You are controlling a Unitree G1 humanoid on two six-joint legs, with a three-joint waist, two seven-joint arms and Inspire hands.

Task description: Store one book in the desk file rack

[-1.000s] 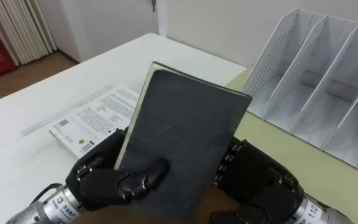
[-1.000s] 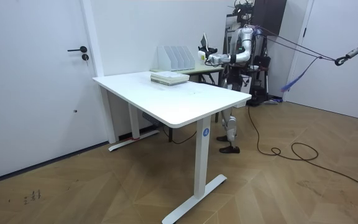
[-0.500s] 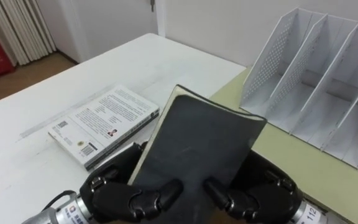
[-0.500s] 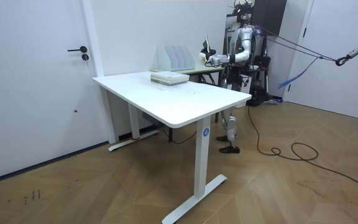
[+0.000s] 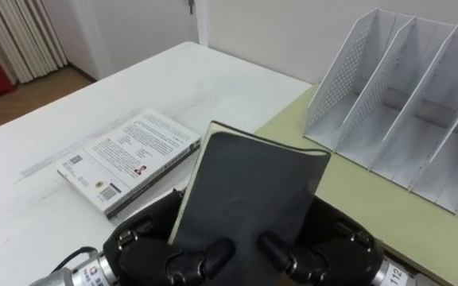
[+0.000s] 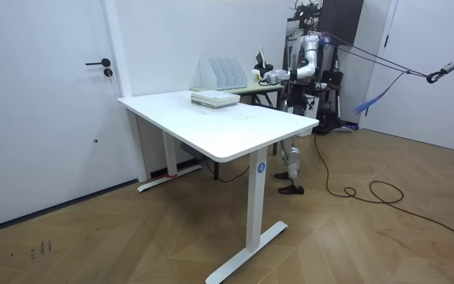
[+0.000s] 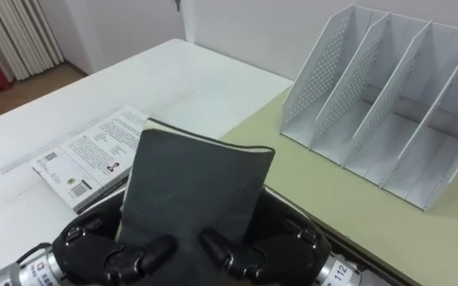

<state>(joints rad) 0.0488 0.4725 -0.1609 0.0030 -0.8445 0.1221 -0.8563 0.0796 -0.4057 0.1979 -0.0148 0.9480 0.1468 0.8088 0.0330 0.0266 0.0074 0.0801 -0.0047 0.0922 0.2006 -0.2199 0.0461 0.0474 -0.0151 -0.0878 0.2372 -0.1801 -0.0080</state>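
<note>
I hold a dark grey book [image 5: 249, 195] upright in front of me, low in the eye views. My left hand [image 5: 153, 253] grips its lower left edge, thumb curled over the cover. My right hand [image 5: 336, 248] grips the lower right edge the same way. The white perforated file rack [image 5: 404, 103] stands beyond the book to the right on a pale green table [image 5: 356, 199], its slots empty and apart from the book. In the room view I stand at the far end of the white desk [image 6: 235, 126], holding the book [image 6: 261, 58] up beside the rack [image 6: 223, 73].
A second book with a white printed cover [image 5: 130, 159] lies flat on the white desk [image 5: 70, 103] to my left. A door [image 6: 46, 102] stands at the room view's left. Wooden floor lies past the desk's far left edge.
My right hand has curled its thumb over the book's cover, so both hands grip it. The book has shifted right and lower in view, toward the rack.
</note>
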